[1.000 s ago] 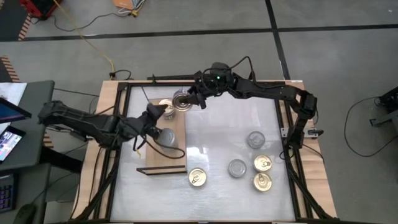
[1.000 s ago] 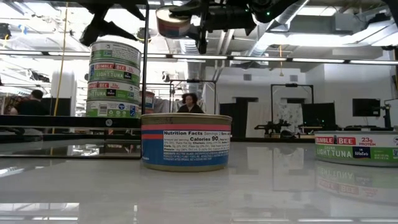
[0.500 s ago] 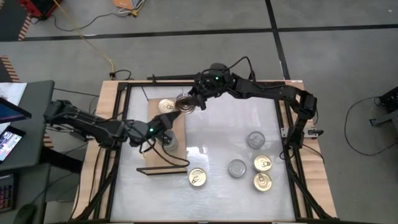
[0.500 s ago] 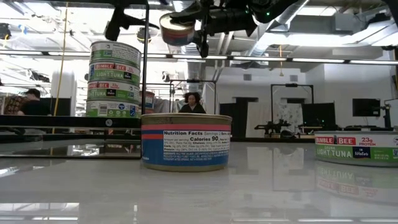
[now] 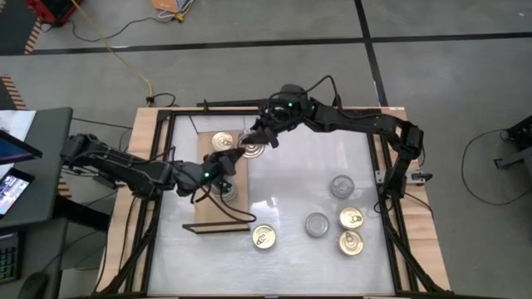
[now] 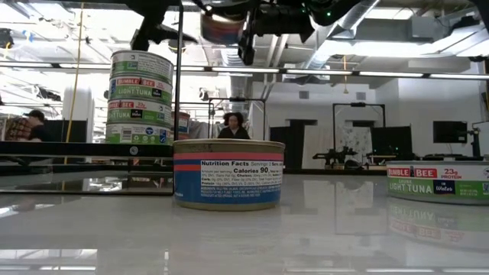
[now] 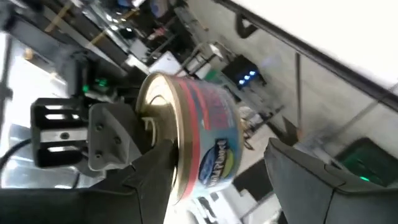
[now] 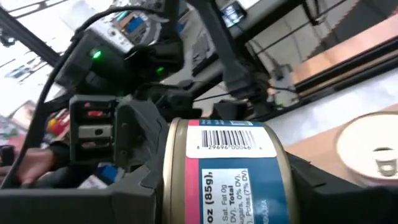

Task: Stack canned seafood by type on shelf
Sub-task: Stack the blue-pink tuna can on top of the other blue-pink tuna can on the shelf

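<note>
Gold-topped tin (image 5: 252, 148), clamped in the right gripper (image 5: 257, 143) at upper centre, needs level handover before the parted left gripper (image 5: 224, 164) closes.

Left gripper (image 5: 231, 159) and right gripper (image 5: 252, 144) raised, near each other at mid-height; right fingers clamped on a tin (image 8: 227, 171), left fingers spread around it.

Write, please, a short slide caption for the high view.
Right end effector holds a tin over the shelf, meeting the left end effector; five tins wait on the table.
</note>
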Action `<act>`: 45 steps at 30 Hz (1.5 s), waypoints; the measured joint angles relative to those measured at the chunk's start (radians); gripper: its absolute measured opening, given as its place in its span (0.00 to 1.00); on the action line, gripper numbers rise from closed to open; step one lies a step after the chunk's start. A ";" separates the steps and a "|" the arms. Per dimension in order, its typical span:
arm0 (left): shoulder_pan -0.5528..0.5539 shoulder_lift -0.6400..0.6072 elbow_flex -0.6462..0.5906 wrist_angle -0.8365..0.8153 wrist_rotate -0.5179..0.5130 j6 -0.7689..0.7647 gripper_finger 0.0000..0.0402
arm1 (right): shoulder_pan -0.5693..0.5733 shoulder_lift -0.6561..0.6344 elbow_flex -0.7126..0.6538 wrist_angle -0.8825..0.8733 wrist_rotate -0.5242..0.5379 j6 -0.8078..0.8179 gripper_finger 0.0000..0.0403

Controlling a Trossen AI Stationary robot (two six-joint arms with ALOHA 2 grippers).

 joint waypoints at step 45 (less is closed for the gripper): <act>0.003 0.000 0.001 0.149 0.209 0.245 0.58 | 0.092 -0.001 0.071 -0.028 -0.076 0.033 0.57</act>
